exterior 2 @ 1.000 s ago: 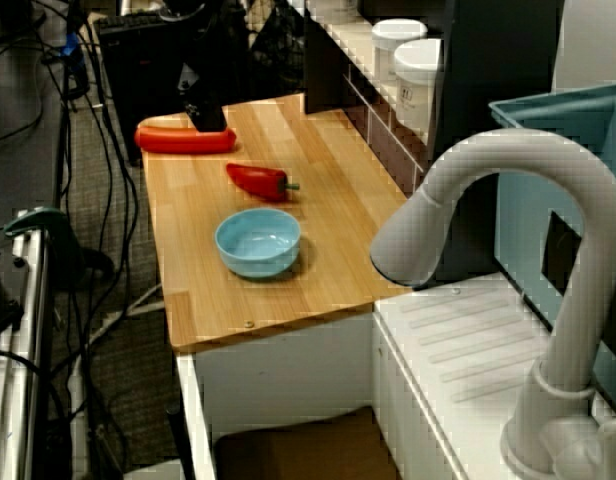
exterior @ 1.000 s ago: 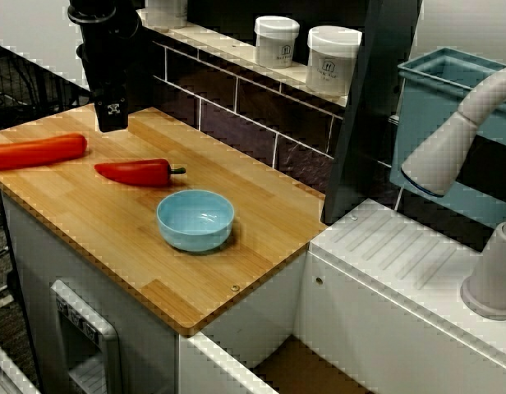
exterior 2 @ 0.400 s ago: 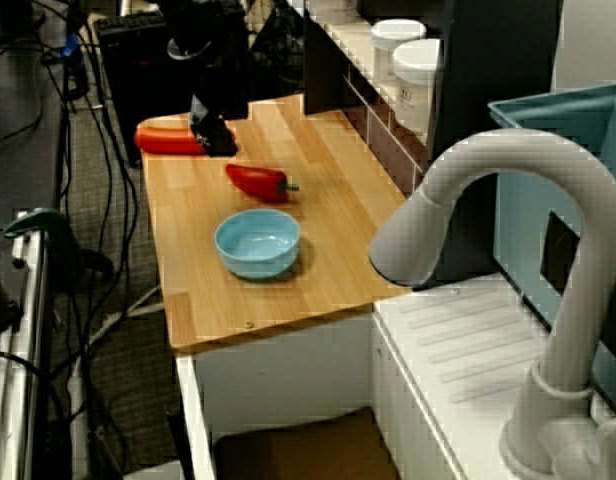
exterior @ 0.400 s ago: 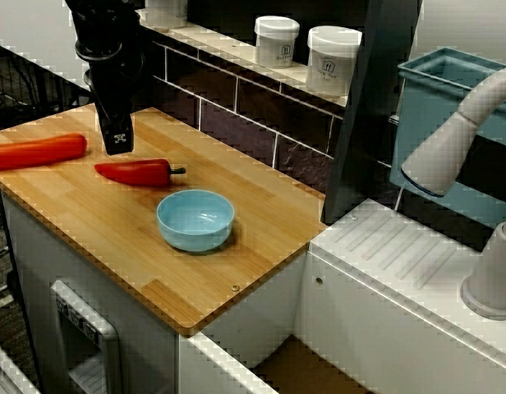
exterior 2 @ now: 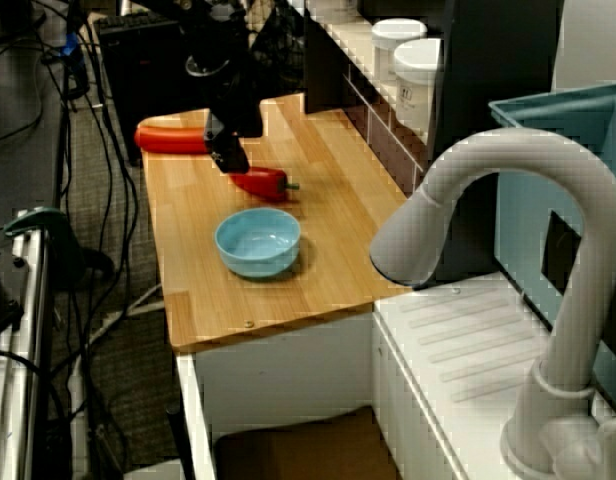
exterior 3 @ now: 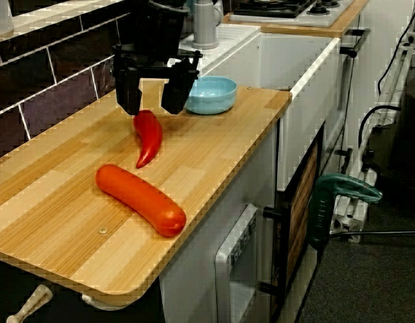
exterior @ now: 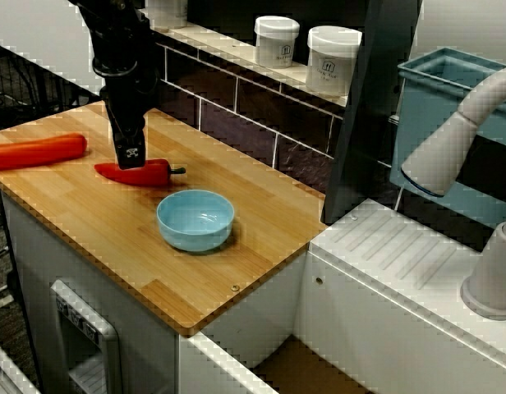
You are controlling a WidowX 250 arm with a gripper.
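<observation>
So far nothing has been picked up: the red pepper (exterior 3: 149,138) lies flat on the wooden counter (exterior: 261,222), and the gripper (exterior 3: 151,102) holds nothing. Seen along the counter, its two dark fingers (exterior 3: 129,99) stand wide apart, one on each side of the pepper and just above it. I cannot tell whether they touch it. Closing on the pepper and lifting it are both not yet done, by my reading. In the view across the counter, the gripper (exterior: 131,156) hangs from the arm straight over the left part of the pepper (exterior: 150,173), whose green stem points right. The view past the tap agrees, with the gripper (exterior 2: 231,160) at the left end of the pepper (exterior 2: 263,182). A long red sausage (exterior 3: 140,198) lies near the pepper's pointed tip but apart from it, closer to the counter's far end. A pale blue bowl (exterior: 195,219) sits just beside the pepper on the other side, empty. Two white jars (exterior: 277,41) stand on the ledge behind.
</observation>
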